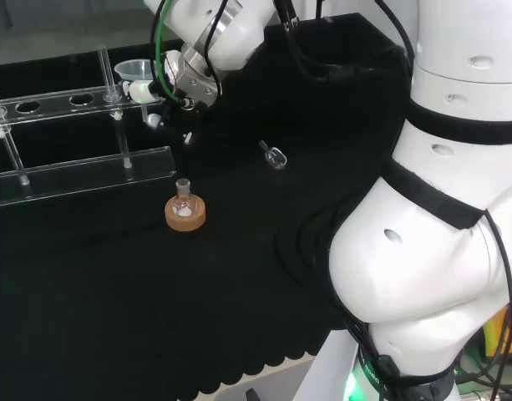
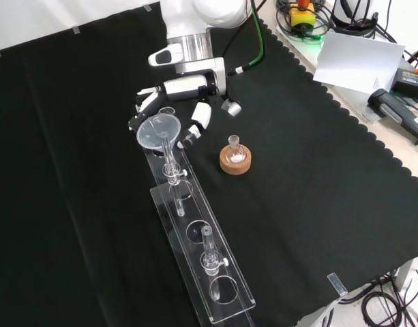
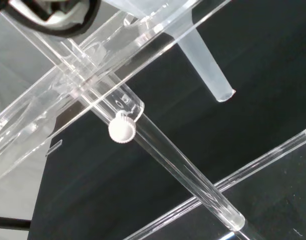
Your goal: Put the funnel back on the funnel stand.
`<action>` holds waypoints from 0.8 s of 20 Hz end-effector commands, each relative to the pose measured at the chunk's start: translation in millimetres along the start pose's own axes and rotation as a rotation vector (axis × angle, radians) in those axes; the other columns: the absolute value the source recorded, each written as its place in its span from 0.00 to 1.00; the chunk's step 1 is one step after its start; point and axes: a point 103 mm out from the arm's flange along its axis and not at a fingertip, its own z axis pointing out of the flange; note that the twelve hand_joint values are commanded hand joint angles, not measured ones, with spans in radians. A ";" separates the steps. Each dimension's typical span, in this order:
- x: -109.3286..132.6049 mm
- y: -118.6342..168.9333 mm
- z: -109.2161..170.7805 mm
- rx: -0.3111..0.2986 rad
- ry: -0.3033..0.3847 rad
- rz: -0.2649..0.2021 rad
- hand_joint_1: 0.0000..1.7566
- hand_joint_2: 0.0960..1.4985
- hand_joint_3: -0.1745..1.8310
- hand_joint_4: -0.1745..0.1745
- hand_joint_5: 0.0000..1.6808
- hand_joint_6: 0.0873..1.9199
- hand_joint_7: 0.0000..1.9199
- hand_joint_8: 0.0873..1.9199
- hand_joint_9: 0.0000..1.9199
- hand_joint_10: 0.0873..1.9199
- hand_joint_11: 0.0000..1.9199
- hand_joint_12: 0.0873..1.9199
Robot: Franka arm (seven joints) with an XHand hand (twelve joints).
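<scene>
The clear funnel [image 1: 130, 70] sits at the end of the clear acrylic stand [image 1: 55, 101], in the top shelf's last hole. In the front view the funnel [image 2: 159, 131] is at the far end of the stand [image 2: 219, 276]. The hand [image 2: 188, 86] is just behind it, with fingers curled to either side of the rim. In the head view the hand [image 1: 185, 80] is right of the funnel, one finger against its side. The wrist view shows the funnel's stem [image 3: 205, 65] hanging through the shelf [image 3: 68, 100], free above the black cloth.
A cork ring with a small flask [image 1: 185, 213] stands in front of the stand, also seen in the front view [image 2: 234, 160]. A small glass piece [image 1: 275, 156] lies on the cloth right of the hand. A white screw [image 3: 122, 131] clamps the stand's post.
</scene>
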 end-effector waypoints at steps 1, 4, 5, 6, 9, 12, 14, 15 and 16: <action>0.6 -0.2 1.1 0.003 -0.002 -0.005 0.47 0.35 0.42 0.44 0.39 0.00 0.43 0.31 0.27 0.30 0.00 0.80; 0.6 -0.4 2.0 0.013 0.000 -0.005 0.46 0.34 0.43 0.44 0.39 0.00 0.43 0.31 0.27 0.30 0.00 0.79; 0.4 -0.6 2.0 0.015 0.002 -0.006 0.46 0.34 0.43 0.44 0.38 0.00 0.42 0.31 0.26 0.30 0.00 0.79; 1.0 -0.8 2.1 0.019 -0.002 -0.006 0.45 0.33 0.43 0.45 0.38 0.00 0.41 0.31 0.26 0.30 0.00 0.78; 1.2 -1.0 1.6 0.030 -0.018 -0.009 0.40 0.32 0.38 0.50 0.35 0.00 0.36 0.28 0.24 0.31 0.00 0.73; 1.1 -1.2 -0.1 0.040 -0.037 -0.014 0.36 0.33 0.32 0.54 0.31 0.00 0.30 0.25 0.21 0.33 0.00 0.69; 1.3 -1.6 -1.7 0.042 -0.050 -0.018 0.34 0.33 0.28 0.54 0.28 0.00 0.28 0.25 0.20 0.35 0.00 0.67; 1.9 -1.6 -2.6 0.045 -0.059 -0.020 0.34 0.34 0.27 0.54 0.27 0.00 0.27 0.25 0.19 0.36 0.00 0.66; 2.1 -1.6 -3.5 0.047 -0.067 -0.024 0.33 0.34 0.26 0.54 0.26 0.00 0.26 0.25 0.18 0.37 0.00 0.65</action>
